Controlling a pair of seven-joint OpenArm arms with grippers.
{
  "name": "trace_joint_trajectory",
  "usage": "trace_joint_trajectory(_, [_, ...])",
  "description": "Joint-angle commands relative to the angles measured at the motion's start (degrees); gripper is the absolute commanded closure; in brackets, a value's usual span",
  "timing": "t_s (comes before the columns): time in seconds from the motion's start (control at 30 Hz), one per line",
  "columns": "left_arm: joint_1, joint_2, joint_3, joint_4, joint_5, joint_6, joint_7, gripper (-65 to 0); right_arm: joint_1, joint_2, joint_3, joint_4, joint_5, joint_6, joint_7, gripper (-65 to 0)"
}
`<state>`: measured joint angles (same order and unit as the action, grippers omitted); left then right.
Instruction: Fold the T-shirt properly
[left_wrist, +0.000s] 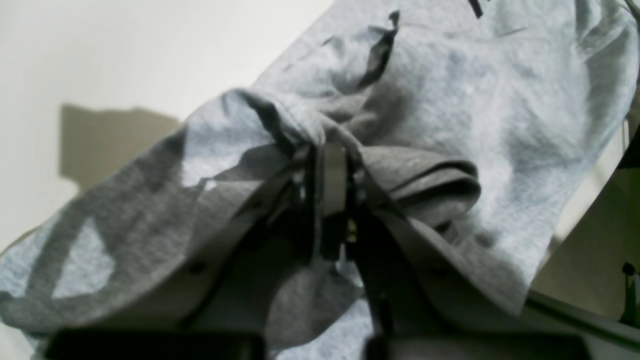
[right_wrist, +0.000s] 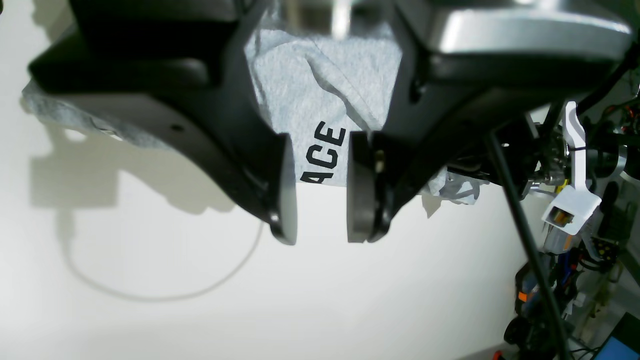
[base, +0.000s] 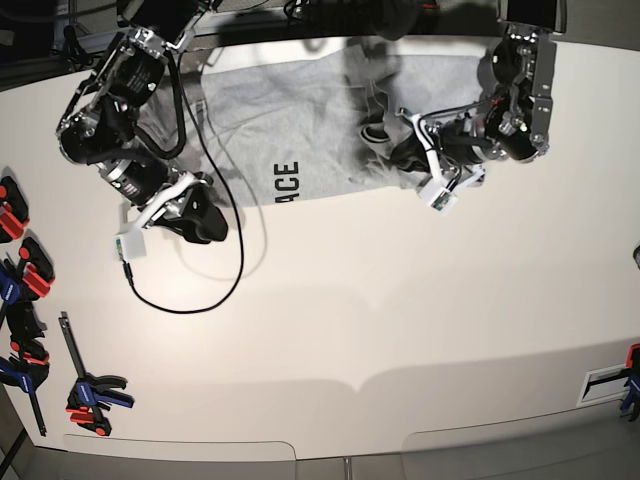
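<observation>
1. Left wrist view: the left pincer (left_wrist: 332, 175) is clamped on a bunched fold of the T-shirt (left_wrist: 450, 100).
2. Right wrist view: the right pincer (right_wrist: 320, 200) stands open, holding nothing, above the white surface (right_wrist: 300, 300).
3. Base view: the T-shirt lies partly folded along the surface's far edge, "ACE" showing.

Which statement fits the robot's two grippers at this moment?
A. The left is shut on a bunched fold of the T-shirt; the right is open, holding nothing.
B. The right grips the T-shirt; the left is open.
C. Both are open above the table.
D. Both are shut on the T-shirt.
A: the left gripper pinches gathered T-shirt fabric, while the right gripper shows a clear gap with nothing in it.
</observation>
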<state>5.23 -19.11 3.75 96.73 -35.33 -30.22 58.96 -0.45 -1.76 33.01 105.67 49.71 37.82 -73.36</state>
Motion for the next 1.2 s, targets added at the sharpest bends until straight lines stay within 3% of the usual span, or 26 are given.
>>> trace_joint_trajectory(0.0, [-0.7,0.0,-0.3,0.7,-0.9,-0.4,-0.9,0.0,0.9,0.3,-0.1,1.0,1.7,0.7,1.3,-16.0])
trace_joint_trajectory(0.43, [-2.9,0.1,-0.3,0.7,-1.2,-0.4,-8.0,0.0,0.9,0.3,-0.1,1.0,1.7,0.7,1.3,-16.0])
trace_joint_trajectory(0.6, [-2.8,0.1,-0.3,0.7,-1.2,-0.4,-8.0,0.0,0.9,0.3,-0.1,1.0,1.7,0.7,1.3,-16.0])
trace_joint_trajectory(0.73, [-2.8,0.1,-0.3,0.7,-1.2,-0.4,-8.1,-19.9,0.9,0.3,-0.1,1.0,1.7,0.8,1.3,-16.0])
trace_joint_trajectory(0.8, [-2.8,0.1,-0.3,0.7,-1.2,-0.4,-8.3,-25.0,0.9,0.3,-0.1,1.0,1.7,0.8,1.3,-16.0])
trace_joint_trajectory(1.03, [-3.0,0.0,-1.1,0.7,1.3,-0.4,-13.3,-25.4,0.9,0.5,0.0,1.0,1.2,0.7,1.7,-16.0])
trace_joint_trajectory(1.17, [-3.5,0.0,-4.3,0.8,1.2,-0.4,-13.6,-25.4,0.9,1.5,0.0,1.0,-3.5,0.7,3.8,-16.0])
